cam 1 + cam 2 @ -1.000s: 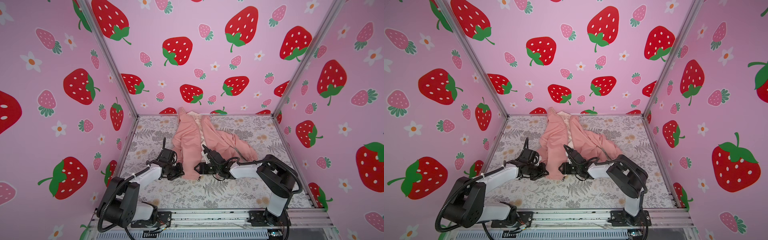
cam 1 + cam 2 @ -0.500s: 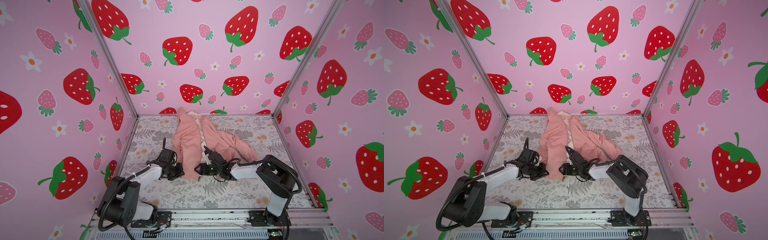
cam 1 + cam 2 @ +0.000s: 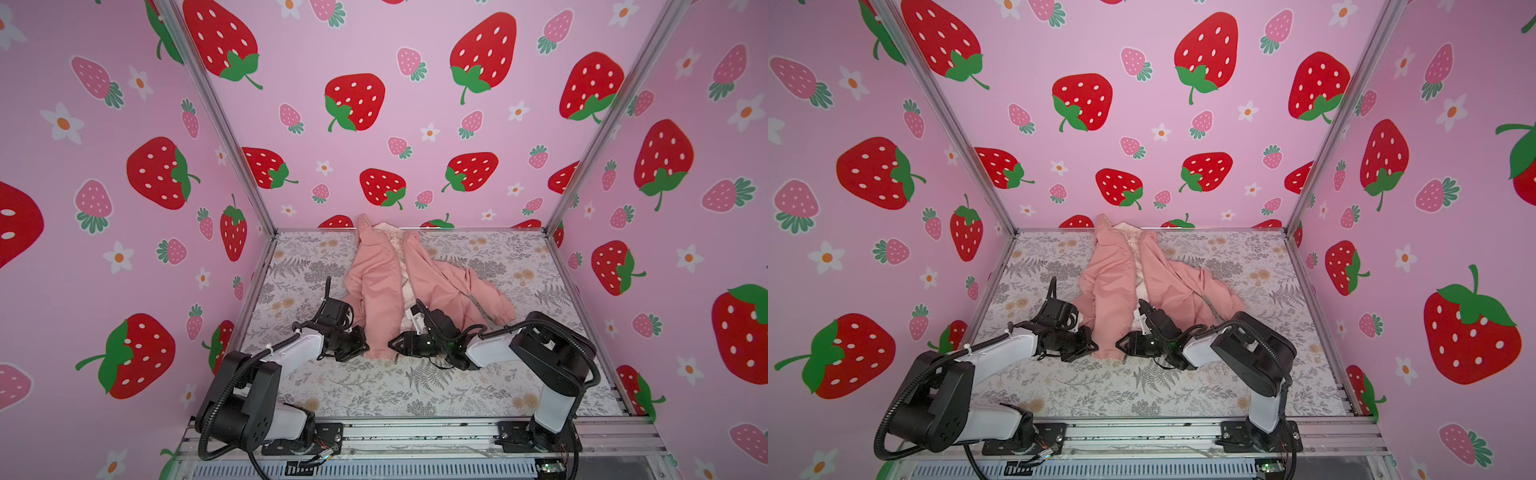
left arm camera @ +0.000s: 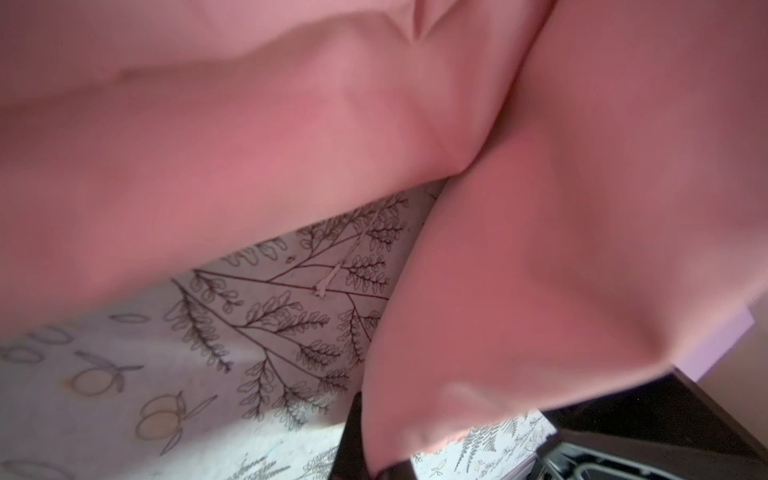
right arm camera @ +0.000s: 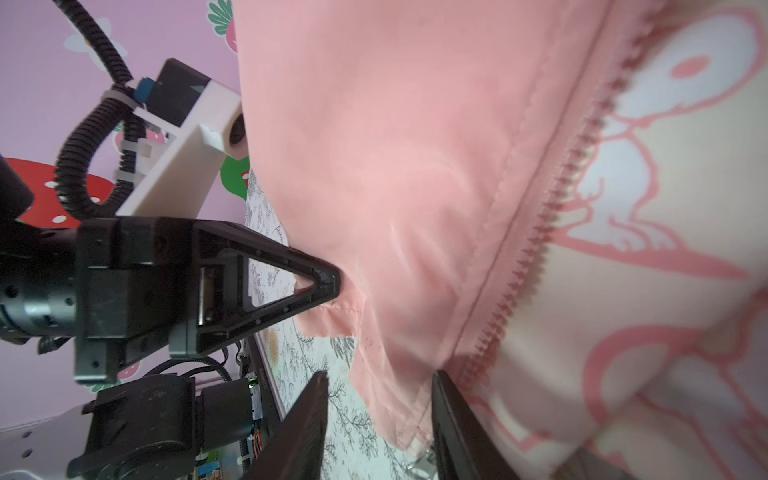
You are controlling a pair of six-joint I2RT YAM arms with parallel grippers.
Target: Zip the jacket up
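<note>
The jacket [image 3: 382, 286] lies unzipped on the floral mat [image 3: 374, 395]. It sits around the mat's middle, with its hood end at the mat's far edge and its hem toward the near edge. One sleeve is spread toward the mat's right side. The cream lining [image 3: 405, 282] shows between the two front panels.

Both my grippers sit low over the mat's middle, at the hem of the left front panel. My left gripper [image 5: 332, 284] has its jaws pressed together, pinching the pink hem edge. In the left wrist view the fabric [image 4: 540, 208] drapes right over the lens.

My right gripper [image 5: 379, 376] faces it from the mat's right side with its jaws spread. The panel's bottom corner hangs between them. Beside one finger [image 5: 316, 415] a strip of mat shows, so the fabric is not clamped. The zipper teeth [image 5: 552, 216] run up from the other finger [image 5: 453, 415], edging the lining's white dog print [image 5: 623, 187].
</note>
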